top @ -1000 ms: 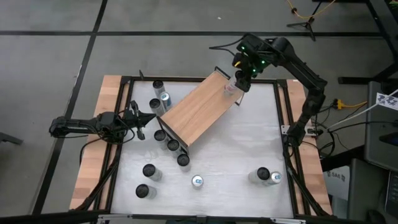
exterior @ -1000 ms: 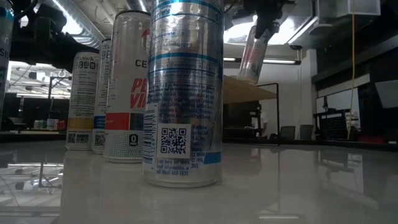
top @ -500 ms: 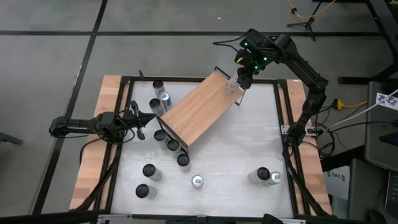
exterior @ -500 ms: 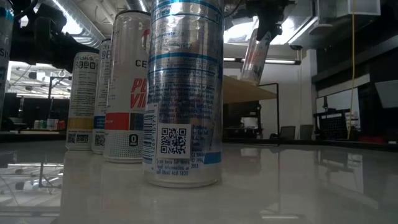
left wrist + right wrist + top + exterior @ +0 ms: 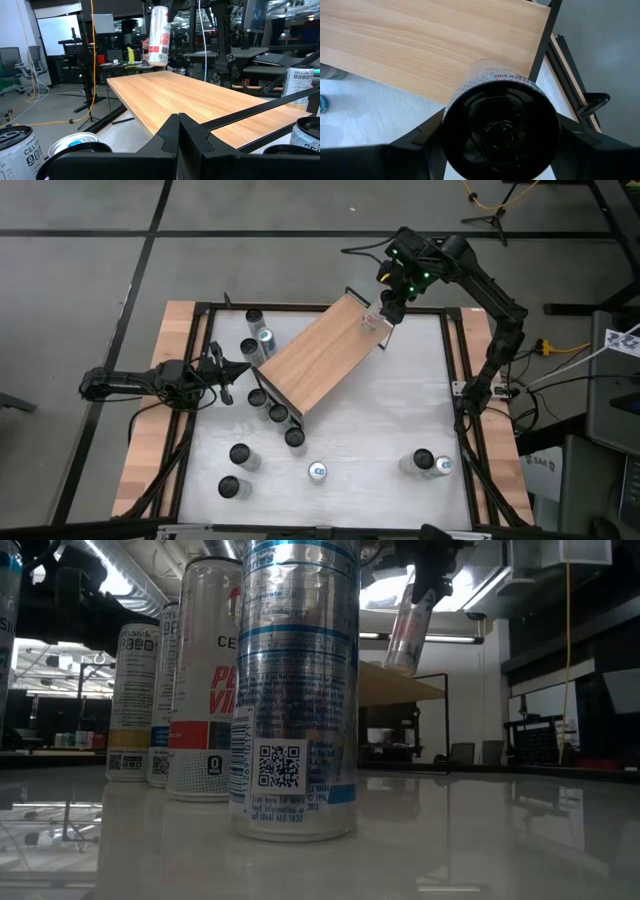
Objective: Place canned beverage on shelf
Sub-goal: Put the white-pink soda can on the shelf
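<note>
Wooden shelf [image 5: 320, 360] crosses the white table [image 5: 400, 410]; right pincer [image 5: 385, 313] grips a can [image 5: 408, 630] above it.

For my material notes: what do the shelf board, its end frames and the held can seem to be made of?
Shelf board: light wood or wood-look laminate, matte, visible grain. End frames: thin black metal, seemingly painted. Can in the right gripper: shiny printed metal, likely aluminium.

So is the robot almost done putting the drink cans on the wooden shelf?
Not nearly. No can stands on the shelf yet; its board is bare. The right end effector is shut on one can, holding it tilted just above the shelf's far end. The other cans stand on the white table, and the left end effector waits shut beside the shelf.
</note>
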You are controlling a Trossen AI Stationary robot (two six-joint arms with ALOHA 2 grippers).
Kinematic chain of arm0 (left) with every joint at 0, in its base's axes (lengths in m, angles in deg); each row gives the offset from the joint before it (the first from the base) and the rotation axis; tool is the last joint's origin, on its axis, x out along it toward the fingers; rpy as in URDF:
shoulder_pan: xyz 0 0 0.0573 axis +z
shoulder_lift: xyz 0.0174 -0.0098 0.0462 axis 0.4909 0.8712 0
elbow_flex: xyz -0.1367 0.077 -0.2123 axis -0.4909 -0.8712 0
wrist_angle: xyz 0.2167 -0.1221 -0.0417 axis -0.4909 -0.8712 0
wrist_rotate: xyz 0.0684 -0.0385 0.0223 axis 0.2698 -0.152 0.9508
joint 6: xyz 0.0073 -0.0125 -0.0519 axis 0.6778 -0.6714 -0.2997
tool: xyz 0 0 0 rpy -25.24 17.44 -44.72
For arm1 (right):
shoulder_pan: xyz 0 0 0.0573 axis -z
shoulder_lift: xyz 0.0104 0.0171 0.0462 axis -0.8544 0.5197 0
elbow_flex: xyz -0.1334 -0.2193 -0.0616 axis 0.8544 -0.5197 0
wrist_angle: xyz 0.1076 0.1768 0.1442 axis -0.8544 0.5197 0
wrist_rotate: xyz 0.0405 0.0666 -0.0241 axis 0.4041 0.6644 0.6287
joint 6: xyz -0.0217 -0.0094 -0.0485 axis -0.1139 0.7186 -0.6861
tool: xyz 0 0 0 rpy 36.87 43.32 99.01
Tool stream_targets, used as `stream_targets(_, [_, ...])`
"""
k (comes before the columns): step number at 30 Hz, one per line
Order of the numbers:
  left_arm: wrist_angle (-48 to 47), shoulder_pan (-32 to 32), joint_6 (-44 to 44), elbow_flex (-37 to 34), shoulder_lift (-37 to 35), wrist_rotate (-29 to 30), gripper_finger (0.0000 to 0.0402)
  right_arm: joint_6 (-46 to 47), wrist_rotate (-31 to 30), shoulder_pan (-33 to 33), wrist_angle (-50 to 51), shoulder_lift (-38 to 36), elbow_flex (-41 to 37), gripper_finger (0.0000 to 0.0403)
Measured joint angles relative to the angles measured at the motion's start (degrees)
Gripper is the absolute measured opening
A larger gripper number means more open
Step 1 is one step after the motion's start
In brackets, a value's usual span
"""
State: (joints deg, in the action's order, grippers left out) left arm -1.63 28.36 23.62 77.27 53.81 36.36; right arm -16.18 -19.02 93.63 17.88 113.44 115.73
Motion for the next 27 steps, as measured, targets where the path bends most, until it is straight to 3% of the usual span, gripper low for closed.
stream_targets(16, [0.0,0.0,-0.1,0.0,0.0,0.0,0.0000,0.2,0.7,0.0,0.0,0.3,-0.1,0.0253])
stream_targets(27, [0.0,0.0,0.0,0.0,0.0,0.0,0.0000,0.2,1.1,0.0,-0.8,0.1,-5.8,0.0253])
